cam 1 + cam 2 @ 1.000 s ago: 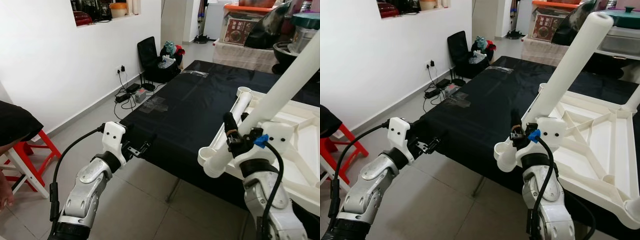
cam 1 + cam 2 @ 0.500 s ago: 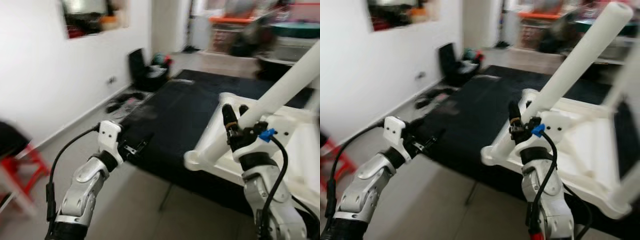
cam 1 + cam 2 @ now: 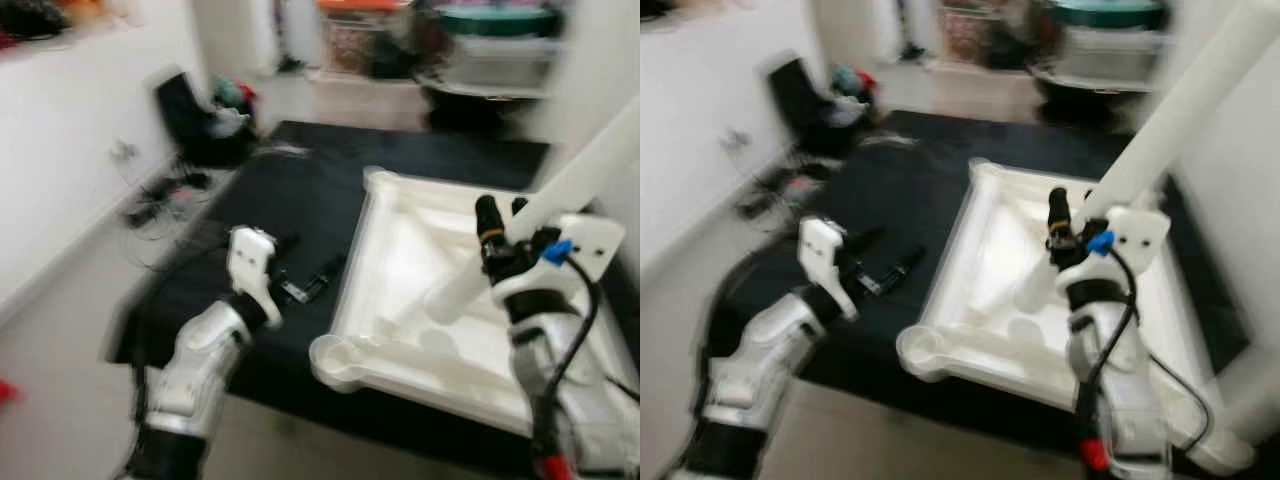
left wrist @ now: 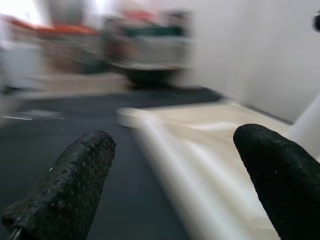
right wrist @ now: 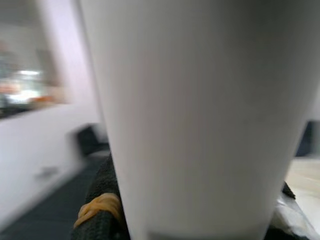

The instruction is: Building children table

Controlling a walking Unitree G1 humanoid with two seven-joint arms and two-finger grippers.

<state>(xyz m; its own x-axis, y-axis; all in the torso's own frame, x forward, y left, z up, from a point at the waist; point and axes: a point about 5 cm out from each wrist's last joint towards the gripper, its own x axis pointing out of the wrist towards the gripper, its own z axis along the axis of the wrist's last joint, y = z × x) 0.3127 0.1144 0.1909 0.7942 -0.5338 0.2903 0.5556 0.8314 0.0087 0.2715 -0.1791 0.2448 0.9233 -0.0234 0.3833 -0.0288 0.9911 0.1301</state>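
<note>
Right eye view, blurred: right gripper clamped on white table leg, which slants up to the far right. Left gripper, fingers spread and empty, over black mat. Upturned white tabletop lies right.

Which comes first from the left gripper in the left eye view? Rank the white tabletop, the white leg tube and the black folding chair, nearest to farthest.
From the left gripper, open over the black mat:
1. White tabletop, lying upside down just to its right.
2. White leg tube, farther right, held by the right gripper.
3. Black folding chair, far back by the left wall.
</note>
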